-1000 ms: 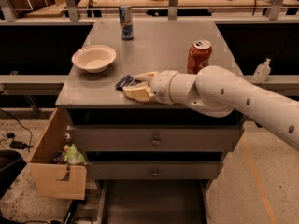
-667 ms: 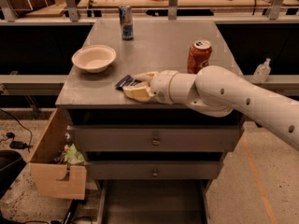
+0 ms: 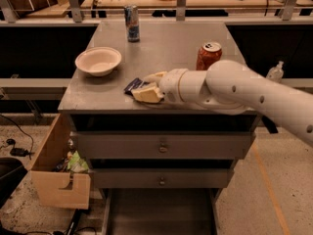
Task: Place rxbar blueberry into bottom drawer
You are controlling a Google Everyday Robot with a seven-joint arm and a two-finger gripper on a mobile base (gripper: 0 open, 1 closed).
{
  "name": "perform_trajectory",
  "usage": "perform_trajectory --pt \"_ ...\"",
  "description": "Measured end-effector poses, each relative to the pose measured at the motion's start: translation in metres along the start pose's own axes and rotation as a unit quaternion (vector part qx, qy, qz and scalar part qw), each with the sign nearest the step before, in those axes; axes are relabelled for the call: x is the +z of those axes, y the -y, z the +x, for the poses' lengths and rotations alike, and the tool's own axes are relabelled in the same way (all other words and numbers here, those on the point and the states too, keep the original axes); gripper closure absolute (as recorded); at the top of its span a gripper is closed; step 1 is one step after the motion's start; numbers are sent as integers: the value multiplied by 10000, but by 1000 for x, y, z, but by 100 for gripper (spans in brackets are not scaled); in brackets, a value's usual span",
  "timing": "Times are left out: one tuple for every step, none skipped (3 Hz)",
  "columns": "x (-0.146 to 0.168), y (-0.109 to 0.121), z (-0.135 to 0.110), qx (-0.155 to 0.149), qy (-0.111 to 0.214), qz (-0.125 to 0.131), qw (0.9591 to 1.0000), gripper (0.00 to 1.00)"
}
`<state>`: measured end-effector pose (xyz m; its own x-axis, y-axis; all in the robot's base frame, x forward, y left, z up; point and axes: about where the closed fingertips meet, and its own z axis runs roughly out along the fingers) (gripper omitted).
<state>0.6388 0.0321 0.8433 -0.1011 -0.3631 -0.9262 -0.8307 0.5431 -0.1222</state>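
- Grey metal worktop (image 3: 166,43) of the cabinet carries all the loose things but the bar.
- Near its front edge, about midway along, is the rxbar blueberry (image 3: 131,85), a flat dark navy bar held just off the surface.
- The end effector (image 3: 144,85) sits low over the worktop at the bar's right end. Its cream fingers (image 3: 148,94) are closed in on the bar from either side, gripping it, and the left end of the bar pokes out past them.
- The white arm (image 3: 244,89) reaches in from the right, crossing the front right part of the worktop.
- An orange can (image 3: 209,56) stands upright just behind the arm, well apart from the bar.
- A pale bowl (image 3: 98,60) sits on the left side of the worktop, behind and to the left of the bar.
- A tall blue can (image 3: 131,16) stands near the rear edge.
- Below the worktop are two shut knobbed drawers (image 3: 164,146).
- Under them the bottom drawer (image 3: 159,214) is pulled out, a wide shallow grey tray.
- A light wooden box (image 3: 54,180) with a notch stands open at the cabinet's left.
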Motion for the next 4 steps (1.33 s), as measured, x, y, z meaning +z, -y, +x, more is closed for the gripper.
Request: perform_trajectory --pt "-12 15 0 140 -166 160 9996 100" --pt "-12 15 0 140 -166 160 9996 100" --pt "-21 13 -12 69 -211 22 9998 100" --pt "-82 -9 -29 -144 -379 -245 9989 100"
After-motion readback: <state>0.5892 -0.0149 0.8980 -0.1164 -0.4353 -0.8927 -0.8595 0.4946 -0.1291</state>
